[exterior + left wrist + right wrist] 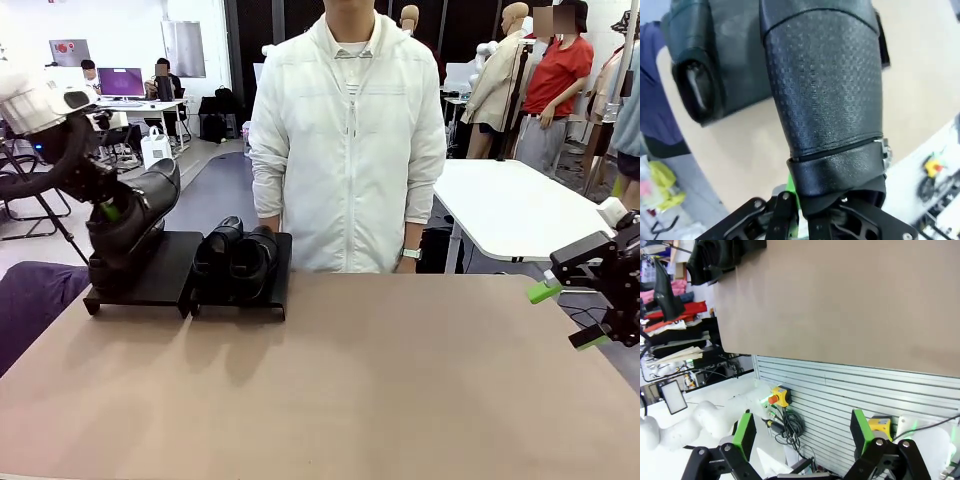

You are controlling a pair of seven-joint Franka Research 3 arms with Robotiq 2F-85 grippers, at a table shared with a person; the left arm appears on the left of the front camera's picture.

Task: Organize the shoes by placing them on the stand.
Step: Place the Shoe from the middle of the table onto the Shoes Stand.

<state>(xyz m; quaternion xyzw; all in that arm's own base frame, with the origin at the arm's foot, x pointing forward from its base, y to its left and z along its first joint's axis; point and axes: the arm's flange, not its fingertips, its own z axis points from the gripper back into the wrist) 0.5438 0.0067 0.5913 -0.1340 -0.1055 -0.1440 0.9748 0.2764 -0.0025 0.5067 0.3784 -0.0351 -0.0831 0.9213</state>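
My left gripper [108, 208] is shut on the heel end of a black shoe [150, 195]. It holds the shoe tilted, toe up, over the left platform of the stand [160, 275]. In the left wrist view the held shoe [825, 85] rises from the gripper [800, 200], and another shoe [692, 85] lies beside it on the platform [740, 65]. Two more shoes [235, 255] sit side by side on the right platform [280, 290]. My right gripper [565, 315] hangs open and empty at the table's right edge. In its wrist view, the right gripper [802, 435] is off the tabletop.
A person in a white jacket [345, 140] stands at the far side just behind the stand. The tan tabletop [380, 380] stretches bare from the stand to the near edge. A white table [510, 205] stands behind on the right.
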